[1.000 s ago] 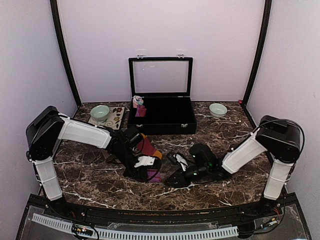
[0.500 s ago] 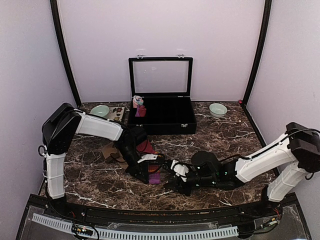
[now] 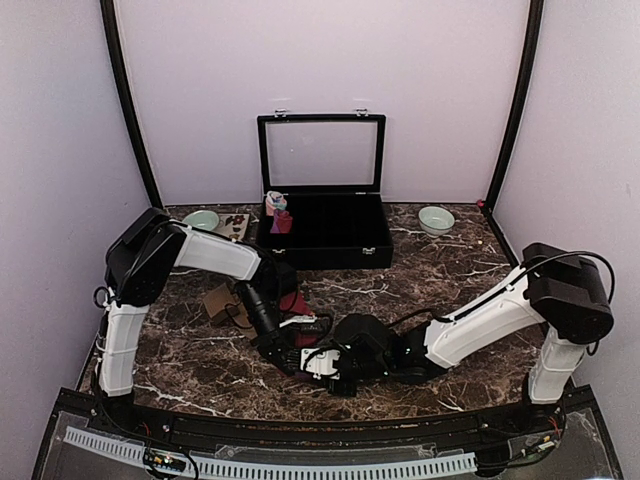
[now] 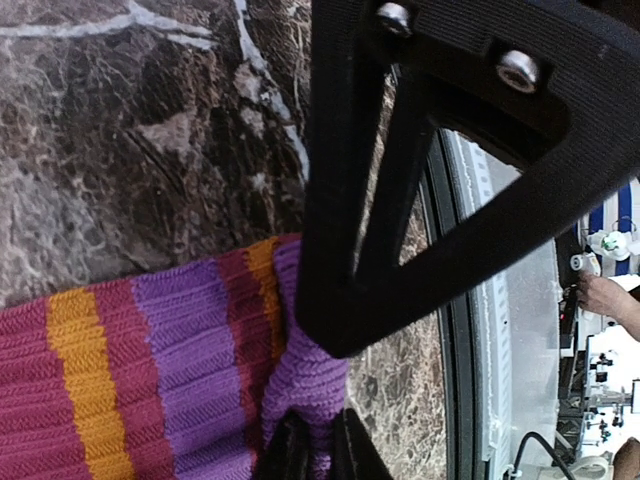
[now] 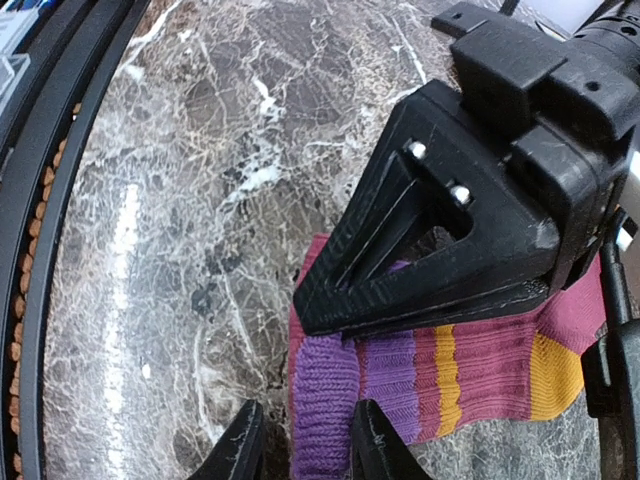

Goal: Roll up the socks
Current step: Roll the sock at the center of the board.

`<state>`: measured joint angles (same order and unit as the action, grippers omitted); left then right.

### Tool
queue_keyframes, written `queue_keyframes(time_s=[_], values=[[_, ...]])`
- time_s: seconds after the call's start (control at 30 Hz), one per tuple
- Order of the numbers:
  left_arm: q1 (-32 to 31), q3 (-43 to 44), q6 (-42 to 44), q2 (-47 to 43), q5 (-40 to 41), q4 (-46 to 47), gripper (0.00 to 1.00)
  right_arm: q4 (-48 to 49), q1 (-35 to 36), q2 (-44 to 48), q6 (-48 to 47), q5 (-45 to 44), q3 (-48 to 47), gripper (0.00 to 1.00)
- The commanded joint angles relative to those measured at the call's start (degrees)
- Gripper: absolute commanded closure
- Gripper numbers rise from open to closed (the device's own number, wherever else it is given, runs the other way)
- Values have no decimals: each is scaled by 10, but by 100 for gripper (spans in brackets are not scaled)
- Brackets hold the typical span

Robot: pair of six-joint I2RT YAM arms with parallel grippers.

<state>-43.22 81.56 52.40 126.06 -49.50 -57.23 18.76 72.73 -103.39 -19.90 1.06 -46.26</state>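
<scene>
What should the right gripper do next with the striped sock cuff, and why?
Probably close the right gripper on the purple-and-orange striped cuff of the red-maroon knitted sock. Its fingers stand open astride the cuff's edge, while the left gripper pinches that cuff beside it, so both would hold it for rolling.

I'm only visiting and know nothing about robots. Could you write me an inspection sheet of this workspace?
Surface: dark brown marble-patterned tabletop.
Job's things: red-maroon sock with purple-orange striped cuff, cuff end bunched up at the grippers' fingers; plain tan-brown sock beside the left arm.
Clutter: open black glass-lidded case holding a pink and light-blue rolled bundle; left pale green bowl; right pale green bowl.
Grippers: left pincer shut on the striped cuff; right pincer open, straddling that cuff.
Cables: black cable beside the left pincer.
Surroundings: lilac walls, black corner posts.
</scene>
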Motion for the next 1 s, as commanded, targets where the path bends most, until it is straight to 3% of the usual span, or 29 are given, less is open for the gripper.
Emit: queue_keyframes(time_s=[0.0, 0.57, 0.77, 0.97], values=[[0, -11, 14, 40, 75, -30, 86, 19, -4, -12, -30, 5, -14, 71], [5, -25, -33, 30, 116, 34, 83, 88, -12, -51, 23, 7, 6, 80], [5, -44, -44, 9, 123, 60, 82, 124, 0, -27, 45, -20, 36, 69], [5, -43, -45, 16, 124, 65, 83, 116, 15, -23, 24, -40, 17, 66]])
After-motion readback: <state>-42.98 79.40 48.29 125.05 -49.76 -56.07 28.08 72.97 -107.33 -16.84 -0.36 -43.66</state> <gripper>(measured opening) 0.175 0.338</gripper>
